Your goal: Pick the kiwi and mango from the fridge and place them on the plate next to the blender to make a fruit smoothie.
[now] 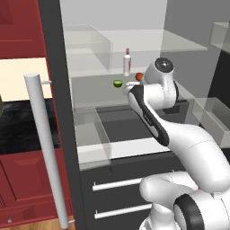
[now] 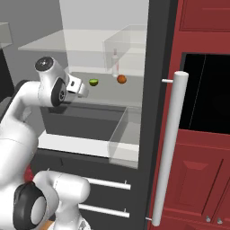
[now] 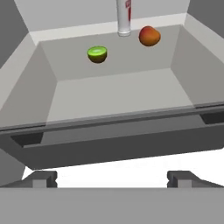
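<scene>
We see the gripper (image 3: 112, 177) with jaws spread wide and empty at the fridge (image 1: 60, 112) shelf front, kiwi (image 3: 97, 54) well ahead, mango (image 3: 149, 36) and bottle (image 3: 124, 17) beyond to its right; we judge an off-line reach risks nudging the bottle or rolling fruit.

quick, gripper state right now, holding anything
gripper: open, holding nothing; the small green kiwi and the orange-red mango lie ahead on the fridge shelf.

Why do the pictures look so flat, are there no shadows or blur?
Hand view: the kiwi and mango are sharp, evenly lit, with barely any shadow. Left base view: the fridge's clear shelves look hazy, without glare. Right base view: equally crisp.
</scene>
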You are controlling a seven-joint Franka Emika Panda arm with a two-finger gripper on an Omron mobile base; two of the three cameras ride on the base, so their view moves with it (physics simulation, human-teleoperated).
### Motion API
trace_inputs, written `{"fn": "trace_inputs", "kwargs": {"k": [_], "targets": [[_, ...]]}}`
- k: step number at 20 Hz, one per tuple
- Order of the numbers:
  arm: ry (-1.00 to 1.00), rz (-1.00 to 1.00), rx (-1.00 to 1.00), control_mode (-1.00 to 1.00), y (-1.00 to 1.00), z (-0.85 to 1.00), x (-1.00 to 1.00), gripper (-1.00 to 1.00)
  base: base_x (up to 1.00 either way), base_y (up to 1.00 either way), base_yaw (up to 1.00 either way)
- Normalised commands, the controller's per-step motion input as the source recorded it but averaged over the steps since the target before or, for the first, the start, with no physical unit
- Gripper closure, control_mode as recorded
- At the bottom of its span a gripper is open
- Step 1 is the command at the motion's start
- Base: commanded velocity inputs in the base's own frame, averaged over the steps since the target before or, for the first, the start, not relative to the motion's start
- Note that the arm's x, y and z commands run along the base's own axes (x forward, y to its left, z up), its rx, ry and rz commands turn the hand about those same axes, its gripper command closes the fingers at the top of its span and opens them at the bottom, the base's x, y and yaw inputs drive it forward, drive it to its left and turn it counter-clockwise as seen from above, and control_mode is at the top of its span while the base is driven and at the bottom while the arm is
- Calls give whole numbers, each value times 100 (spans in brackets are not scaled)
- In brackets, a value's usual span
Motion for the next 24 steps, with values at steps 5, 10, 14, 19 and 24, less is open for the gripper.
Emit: {"fn": "trace_inputs", "kwargs": {"k": [5,10,14,19,24], "targets": [[-2,0,0,-100,10,-23,54,-100,0,0,0],[0,0,0,-100,0,0,53,-100,0,0,0],[1,0,0,-100,4,0,53,-100,0,0,0],[3,0,0,-100,9,0,58,-100,0,0,0],[5,0,0,-100,3,0,51,-100,0,0,0]]}}
